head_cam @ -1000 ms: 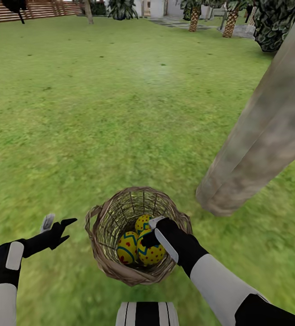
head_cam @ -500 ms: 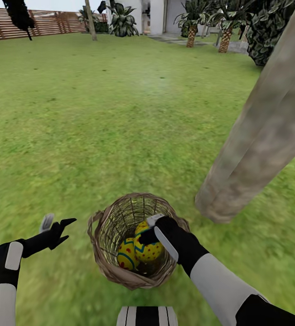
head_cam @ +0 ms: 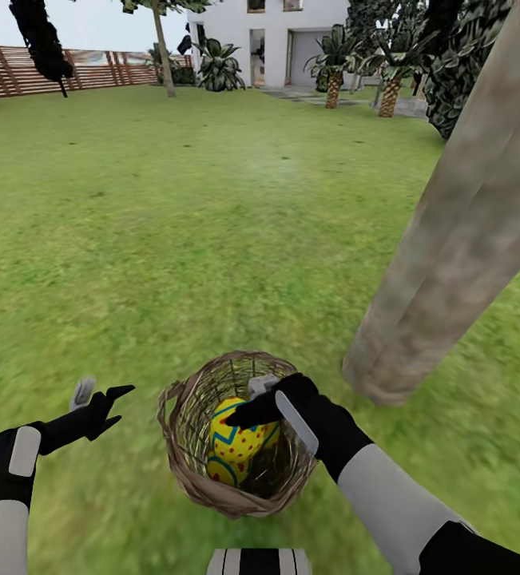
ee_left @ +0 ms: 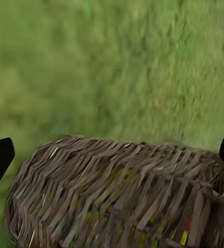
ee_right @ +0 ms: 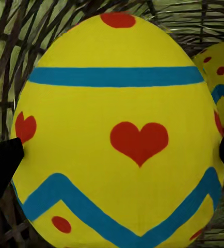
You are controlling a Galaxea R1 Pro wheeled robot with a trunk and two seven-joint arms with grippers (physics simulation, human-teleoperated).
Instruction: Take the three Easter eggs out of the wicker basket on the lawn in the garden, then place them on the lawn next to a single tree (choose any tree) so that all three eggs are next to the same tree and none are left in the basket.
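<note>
Since a sec ago the right gripper (head_cam: 253,401) has lifted one egg (head_cam: 240,438) up toward the rim of the wicker basket (head_cam: 181,471), fingers clamped on both sides of it. Another egg (head_cam: 221,471) sits lower inside. Left gripper (head_cam: 100,394) hangs spread open w/ nothing in it, just beside the basket on the lawn (head_cam: 172,239). Tree (head_cam: 451,231) near the basket's right.

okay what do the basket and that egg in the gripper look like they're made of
The basket looks like woven brown twigs or wicker: open weave, with gaps that colour shows through. The egg held by the right gripper looks smooth and hard with matte paint; whether it's plastic, wood or shell can't be told.
</note>
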